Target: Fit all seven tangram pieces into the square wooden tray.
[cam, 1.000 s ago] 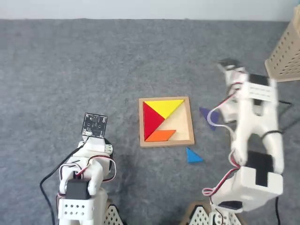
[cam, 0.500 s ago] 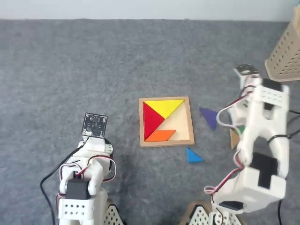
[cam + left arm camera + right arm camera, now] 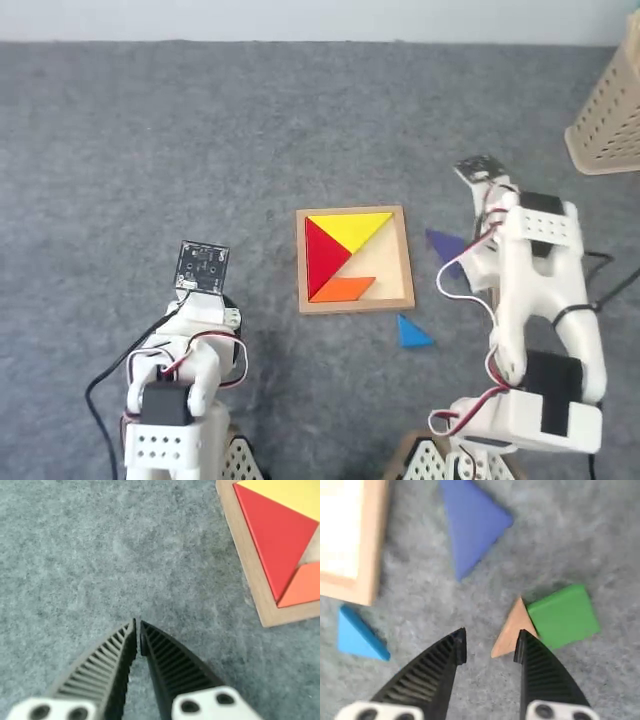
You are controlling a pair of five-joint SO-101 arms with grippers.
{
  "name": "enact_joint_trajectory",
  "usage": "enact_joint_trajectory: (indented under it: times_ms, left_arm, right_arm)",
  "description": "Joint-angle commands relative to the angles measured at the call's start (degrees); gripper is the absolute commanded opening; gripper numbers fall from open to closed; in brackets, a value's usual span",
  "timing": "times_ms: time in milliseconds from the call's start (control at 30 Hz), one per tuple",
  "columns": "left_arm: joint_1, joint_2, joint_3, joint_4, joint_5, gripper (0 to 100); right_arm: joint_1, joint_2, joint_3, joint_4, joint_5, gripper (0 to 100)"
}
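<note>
The square wooden tray (image 3: 404, 262) lies mid-table and holds a yellow triangle (image 3: 352, 228), a red triangle (image 3: 325, 255) and an orange parallelogram (image 3: 343, 289). Right of the tray lie a purple triangle (image 3: 442, 245) and a small blue triangle (image 3: 412, 332). My right gripper (image 3: 491, 640) is open just above the carpet, with the corner of a tan triangle (image 3: 511, 630) between its fingertips. A green square (image 3: 563, 616) touches that tan piece, and the purple triangle (image 3: 470, 520) lies beyond it. My left gripper (image 3: 137, 626) is shut on nothing, over bare carpet left of the tray (image 3: 250, 570).
A beige perforated basket (image 3: 610, 110) stands at the far right edge. The right arm (image 3: 530, 290) covers the carpet right of the purple triangle. Grey carpet stretches behind and to the left of the tray. The tray's right half shows bare wood (image 3: 385, 270).
The right arm swung out to the right, then back left toward the purple triangle; it now covers the green and tan pieces in the high view. The left arm stayed still.
</note>
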Motion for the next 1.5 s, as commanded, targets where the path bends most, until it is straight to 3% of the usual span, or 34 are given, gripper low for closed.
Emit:
enact_joint_trajectory:
  times_ms: [0, 133, 400, 767, 1467]
  left_arm:
    - [-0.26, -0.18, -0.31, 0.26, 0.53, 1]
    - [-0.26, -0.18, -0.31, 0.26, 0.53, 1]
    - [-0.26, -0.18, -0.31, 0.26, 0.53, 1]
    - [-0.26, -0.18, -0.31, 0.26, 0.53, 1]
    - [-0.26, -0.18, -0.31, 0.26, 0.53, 1]
  right_arm:
    - [4.97, -4.53, 1.85, -3.82, 3.96, 16.9]
    - [8.92, -4.53, 5.63, -7.69, 6.51, 16.9]
    - [8.75, -4.0, 10.64, -12.44, 6.68, 16.9]
    - [3.38, -3.91, 10.73, -12.44, 6.24, 16.8]
    - [-0.22, -3.82, 10.9, -17.98, 6.77, 16.9]
